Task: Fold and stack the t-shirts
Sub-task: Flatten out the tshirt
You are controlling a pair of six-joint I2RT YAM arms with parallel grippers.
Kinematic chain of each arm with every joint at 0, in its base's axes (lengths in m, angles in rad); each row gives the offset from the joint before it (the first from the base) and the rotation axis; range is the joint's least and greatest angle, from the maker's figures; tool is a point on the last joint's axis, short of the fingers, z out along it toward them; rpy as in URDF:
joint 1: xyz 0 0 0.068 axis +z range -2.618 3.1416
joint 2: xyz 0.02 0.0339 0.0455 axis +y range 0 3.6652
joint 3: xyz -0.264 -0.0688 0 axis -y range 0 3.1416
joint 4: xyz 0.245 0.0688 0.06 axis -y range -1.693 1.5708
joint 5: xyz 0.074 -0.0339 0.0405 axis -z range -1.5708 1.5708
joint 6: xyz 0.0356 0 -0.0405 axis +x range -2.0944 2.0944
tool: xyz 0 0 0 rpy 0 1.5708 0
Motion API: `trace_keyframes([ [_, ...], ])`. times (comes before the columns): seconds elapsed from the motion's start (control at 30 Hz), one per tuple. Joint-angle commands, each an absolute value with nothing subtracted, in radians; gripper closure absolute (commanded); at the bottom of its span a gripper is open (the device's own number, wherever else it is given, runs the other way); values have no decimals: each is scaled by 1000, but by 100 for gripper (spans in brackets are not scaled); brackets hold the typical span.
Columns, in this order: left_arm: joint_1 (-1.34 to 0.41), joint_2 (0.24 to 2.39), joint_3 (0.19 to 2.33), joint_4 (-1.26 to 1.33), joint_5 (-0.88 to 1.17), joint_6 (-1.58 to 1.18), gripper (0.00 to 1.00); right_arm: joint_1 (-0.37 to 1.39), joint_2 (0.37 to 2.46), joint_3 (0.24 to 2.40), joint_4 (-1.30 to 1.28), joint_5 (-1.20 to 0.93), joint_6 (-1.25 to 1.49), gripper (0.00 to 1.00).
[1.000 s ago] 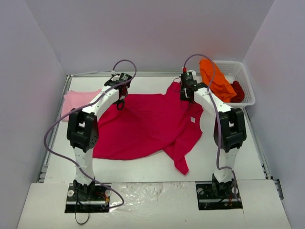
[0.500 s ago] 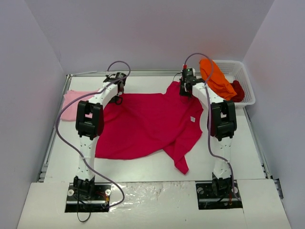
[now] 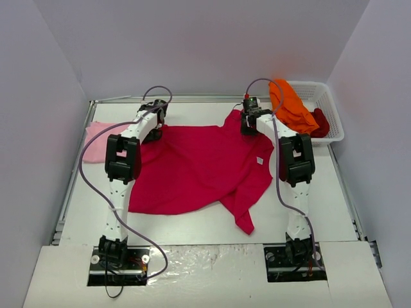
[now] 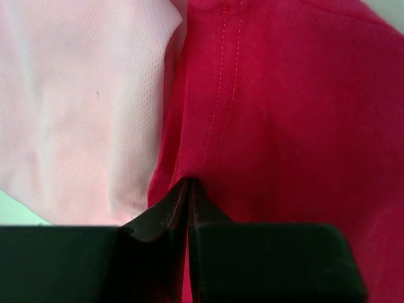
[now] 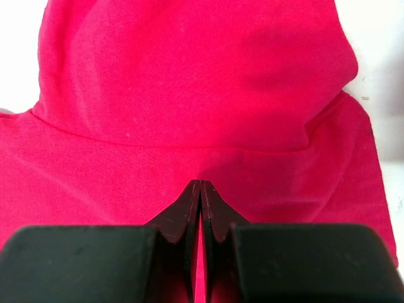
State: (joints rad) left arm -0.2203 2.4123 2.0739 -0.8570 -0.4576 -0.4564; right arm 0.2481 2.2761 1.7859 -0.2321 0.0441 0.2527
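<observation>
A large crimson-magenta t-shirt (image 3: 199, 167) lies spread over the middle of the white table. My left gripper (image 3: 153, 132) is shut on its far left edge, and the left wrist view shows the tips (image 4: 188, 182) resting on the crimson cloth (image 4: 284, 113) beside the pale pink t-shirt (image 4: 82, 107). My right gripper (image 3: 248, 126) is shut on the far right part, its tips (image 5: 200, 183) resting on the crimson cloth (image 5: 189, 82). The pale pink t-shirt (image 3: 96, 138) lies flat at the far left. An orange t-shirt (image 3: 292, 106) and a dark red t-shirt (image 3: 320, 122) sit in the basket.
The white mesh basket (image 3: 331, 96) stands at the back right corner. A raised rail (image 3: 74, 167) runs along the table's left side, and grey walls close in the back and sides. One sleeve (image 3: 244, 215) of the crimson shirt trails toward the near edge.
Both arms have come down to the crimson shirt's far edge with their grippers shut. The cloth lies nearly as it did before.
</observation>
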Motion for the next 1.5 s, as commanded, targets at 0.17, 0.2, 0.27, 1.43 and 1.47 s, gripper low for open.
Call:
trace_keyframes([
  [0.17,-221,2457,2190,-917,-437,-466,98,207,2304,1815,-241,71,250,100],
  [0.2,-218,2462,2206,-929,-437,-465,98,203,2313,1827,-242,72,250,100],
  [0.27,-216,2486,2252,-946,-442,-463,98,192,2324,1839,-247,69,255,100],
  [1.43,-187,2521,2471,-971,-420,-416,98,92,2507,2214,-304,-127,224,94],
  [1.47,-192,2484,2452,-966,-432,-404,97,97,2464,2195,-282,-130,222,82],
])
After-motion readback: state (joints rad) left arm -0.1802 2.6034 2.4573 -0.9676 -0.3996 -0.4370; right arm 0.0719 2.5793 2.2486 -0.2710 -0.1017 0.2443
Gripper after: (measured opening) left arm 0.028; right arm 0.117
